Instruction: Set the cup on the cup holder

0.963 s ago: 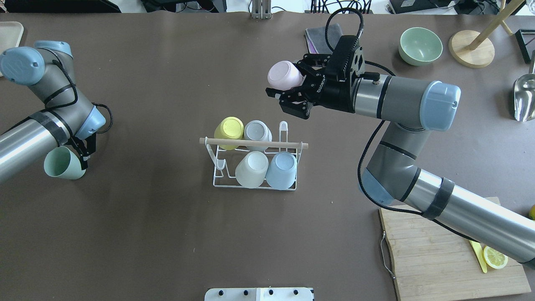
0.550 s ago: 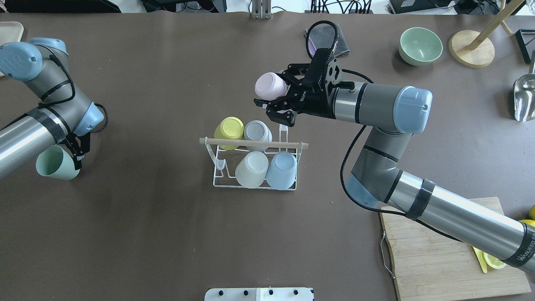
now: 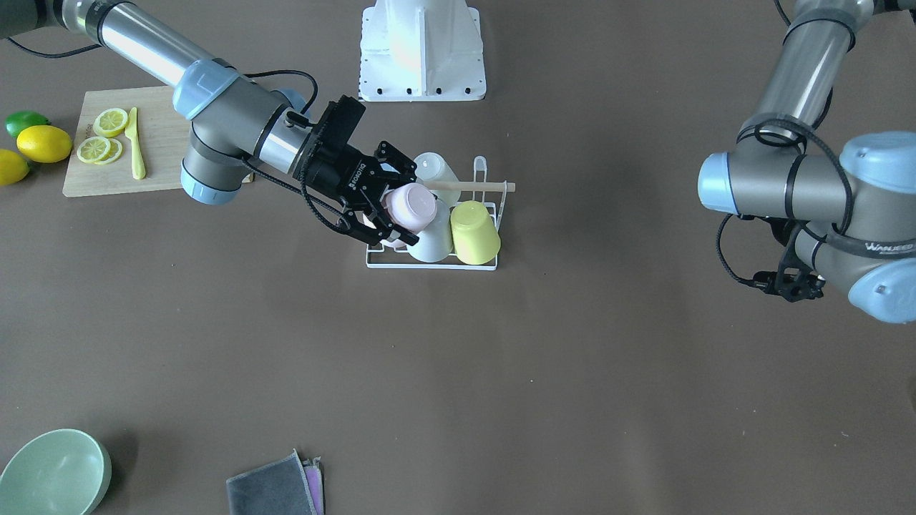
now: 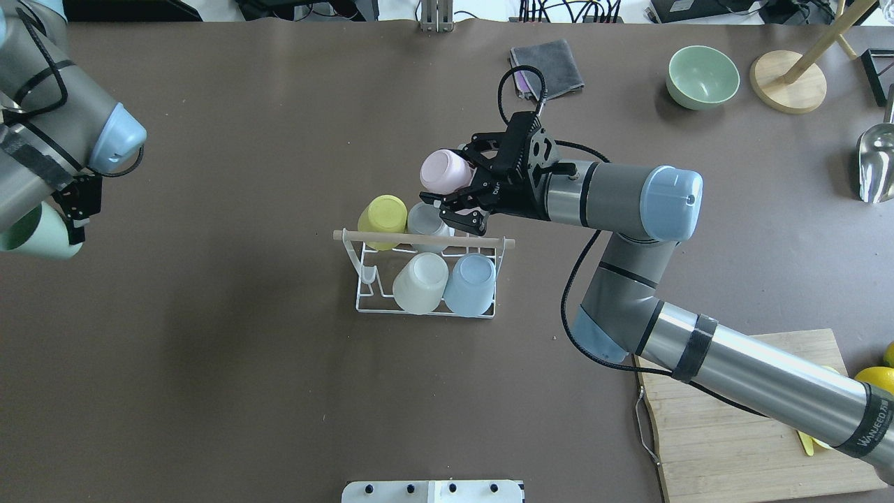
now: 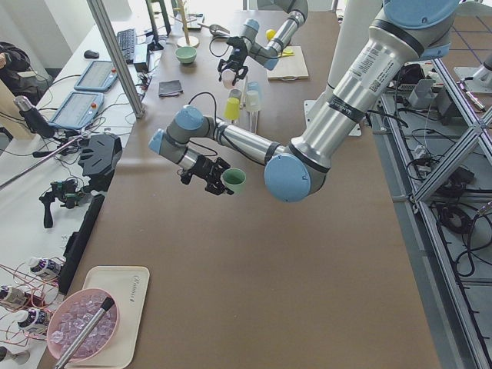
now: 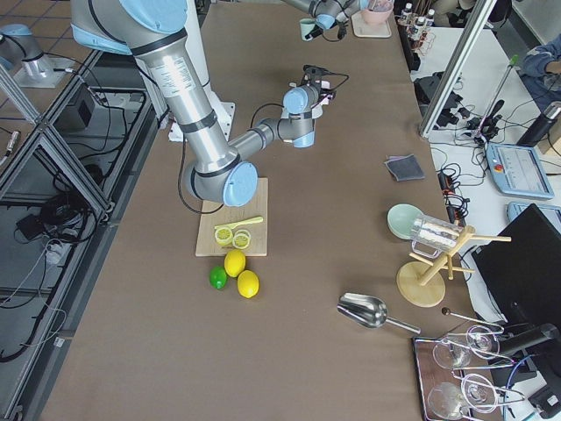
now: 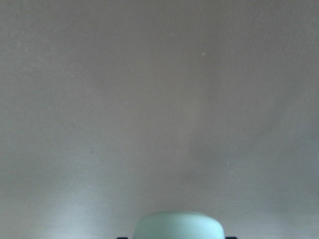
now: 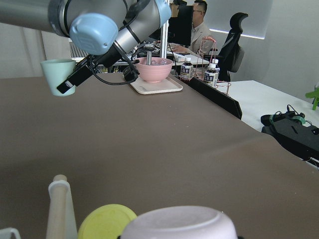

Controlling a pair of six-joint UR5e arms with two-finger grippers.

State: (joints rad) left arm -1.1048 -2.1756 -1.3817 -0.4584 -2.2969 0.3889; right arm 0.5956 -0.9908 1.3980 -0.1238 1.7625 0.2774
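The cup holder (image 4: 349, 236), a white wire rack with a wooden rod, stands mid-table. It bears inverted yellow (image 4: 384, 215), grey (image 4: 427, 220), white (image 4: 420, 281) and blue (image 4: 470, 283) cups. My right gripper (image 4: 452, 183) is shut on a pink cup (image 4: 436, 168), held bottom-up above the rack's far right corner, next to the grey cup; the pink cup also shows in the front view (image 3: 409, 202). My left gripper (image 4: 73, 209) is shut on a mint green cup (image 4: 35, 234) at the table's far left, off the surface, as the left side view shows (image 5: 234, 180).
A wooden cutting board (image 4: 733, 433) with lemon slices lies at the front right. A green bowl (image 4: 702, 75), a grey cloth (image 4: 548, 59), a wooden stand (image 4: 788, 80) and a metal scoop (image 4: 876, 164) sit along the far right.
My right gripper has carried the pink cup left and nearer, to just above the rack's far right corner. My left arm has risen with the green cup.
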